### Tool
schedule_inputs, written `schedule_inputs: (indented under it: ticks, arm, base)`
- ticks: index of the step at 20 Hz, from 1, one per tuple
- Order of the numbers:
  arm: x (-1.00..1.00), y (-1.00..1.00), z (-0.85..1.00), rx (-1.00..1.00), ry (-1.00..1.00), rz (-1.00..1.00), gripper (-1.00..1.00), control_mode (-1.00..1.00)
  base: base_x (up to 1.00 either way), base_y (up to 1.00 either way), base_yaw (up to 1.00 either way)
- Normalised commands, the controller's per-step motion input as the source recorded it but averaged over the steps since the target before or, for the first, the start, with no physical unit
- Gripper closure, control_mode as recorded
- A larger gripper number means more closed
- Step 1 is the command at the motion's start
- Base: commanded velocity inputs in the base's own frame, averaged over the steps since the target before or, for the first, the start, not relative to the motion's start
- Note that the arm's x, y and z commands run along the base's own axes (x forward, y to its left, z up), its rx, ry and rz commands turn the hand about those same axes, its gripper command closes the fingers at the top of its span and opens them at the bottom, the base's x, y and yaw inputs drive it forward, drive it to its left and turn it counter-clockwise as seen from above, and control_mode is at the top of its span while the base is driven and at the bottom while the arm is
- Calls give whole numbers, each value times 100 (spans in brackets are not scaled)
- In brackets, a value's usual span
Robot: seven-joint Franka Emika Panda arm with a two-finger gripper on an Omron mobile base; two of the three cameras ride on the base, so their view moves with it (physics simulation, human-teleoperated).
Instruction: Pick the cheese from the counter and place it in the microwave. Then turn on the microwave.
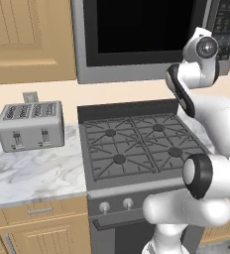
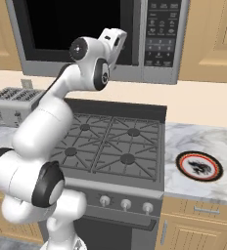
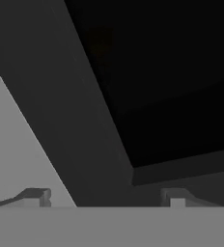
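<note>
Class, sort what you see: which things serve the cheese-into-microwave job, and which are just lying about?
Job: microwave, its button panel, counter, gripper raised at the microwave.
Lying about: toaster, stove, plate.

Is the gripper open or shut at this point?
Open. In the hand view the gripper has its two finger tips far apart with nothing between them, facing the microwave.

Arm raised, end effector open, empty
</note>
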Motion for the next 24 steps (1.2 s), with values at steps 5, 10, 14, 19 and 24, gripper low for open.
schedule_inputs:
  ticks: [5, 10, 14, 19, 24]
  arm:
    - [28, -7, 0, 0, 0, -1, -100, -100]
    - [-13, 0, -4, 0, 0, -3, -100, -100]
    - [-59, 0, -12, 0, 0, -2, -100, -100]
    - [-53, -2, -2, 0, 0, -1, -100, -100]
    - [0, -10, -1, 0, 0, 0, 100, -100]
  base:
    - [0, 0, 0]
    - [0, 0, 0]
    - [0, 0, 0]
    - [0, 0, 0]
    - [0, 0, 0]
